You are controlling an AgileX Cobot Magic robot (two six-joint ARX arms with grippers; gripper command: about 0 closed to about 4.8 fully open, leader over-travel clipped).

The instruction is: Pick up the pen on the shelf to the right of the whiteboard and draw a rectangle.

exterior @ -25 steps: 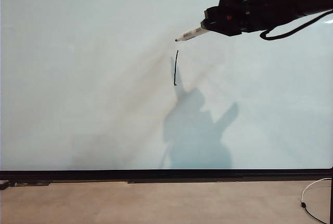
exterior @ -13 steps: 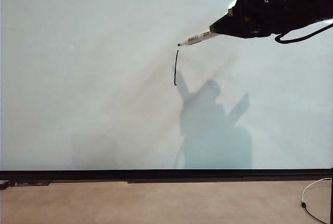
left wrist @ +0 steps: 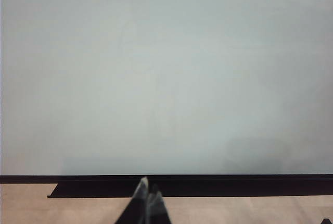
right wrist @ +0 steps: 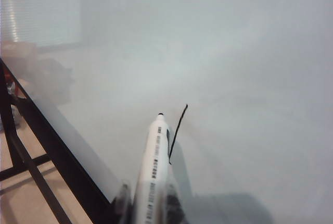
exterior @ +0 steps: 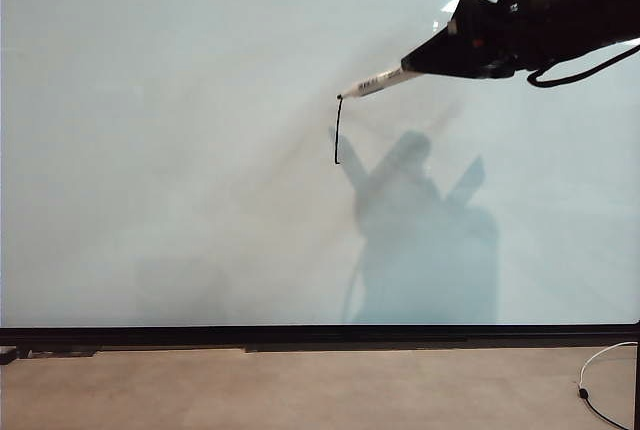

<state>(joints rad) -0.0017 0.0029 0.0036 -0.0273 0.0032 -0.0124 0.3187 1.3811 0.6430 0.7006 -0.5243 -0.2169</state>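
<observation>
The whiteboard (exterior: 160,150) fills most of the exterior view. One short black vertical stroke (exterior: 337,135) is on it; no rectangle shows. My right gripper (exterior: 418,63) reaches in from the upper right, shut on the white pen (exterior: 380,80). The pen's black tip sits at the stroke's top end, at or just off the board. In the right wrist view the pen (right wrist: 155,161) sticks out between the fingers of the right gripper (right wrist: 152,203), beside the stroke (right wrist: 177,133). My left gripper (left wrist: 148,188) is shut on nothing, low before the whiteboard (left wrist: 166,78). The shelf is out of view.
A thin black edge (exterior: 320,334) runs along the board's bottom, with a tan surface (exterior: 300,390) below it. A white cable (exterior: 598,362) lies at the lower right. A black cable (exterior: 560,68) loops under the right arm. Black frame bars (right wrist: 31,174) stand beside the board.
The right gripper has shifted right and turned, and the pen's tip has dropped from above the stroke to its top end. The stroke is the same length. The left gripper has kept still.
</observation>
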